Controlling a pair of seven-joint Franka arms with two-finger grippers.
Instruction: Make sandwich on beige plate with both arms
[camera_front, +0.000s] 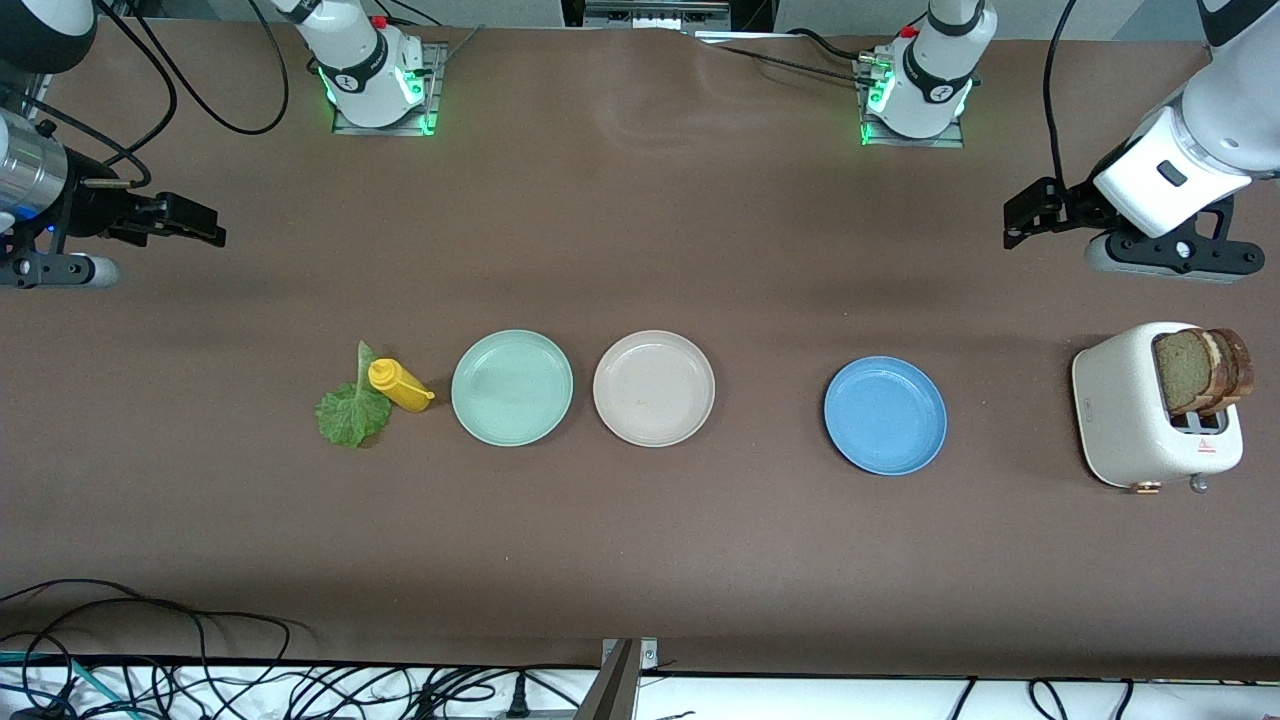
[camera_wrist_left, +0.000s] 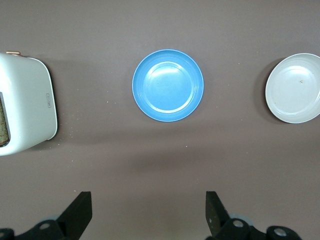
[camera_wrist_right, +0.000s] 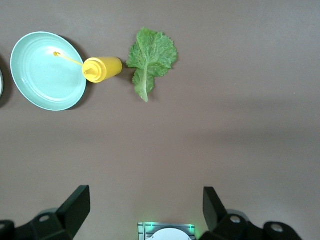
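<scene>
The beige plate (camera_front: 654, 388) lies bare in the middle of the table, between a mint-green plate (camera_front: 512, 387) and a blue plate (camera_front: 885, 415); it also shows in the left wrist view (camera_wrist_left: 294, 88). Tan bread slices (camera_front: 1200, 370) with dark crust stand in a white toaster (camera_front: 1140, 430) at the left arm's end. A green lettuce leaf (camera_front: 352, 410) (camera_wrist_right: 150, 57) lies flat toward the right arm's end. My left gripper (camera_front: 1018, 222) (camera_wrist_left: 148, 200) hangs open over bare table beside the toaster. My right gripper (camera_front: 215, 228) (camera_wrist_right: 146, 195) hangs open over bare table at its own end.
A yellow squeeze bottle (camera_front: 400, 384) (camera_wrist_right: 102, 69) lies on its side between the lettuce and the mint-green plate (camera_wrist_right: 47, 71). The blue plate (camera_wrist_left: 168, 85) and the toaster (camera_wrist_left: 30, 105) show under the left wrist. Cables run along the table edge nearest the camera.
</scene>
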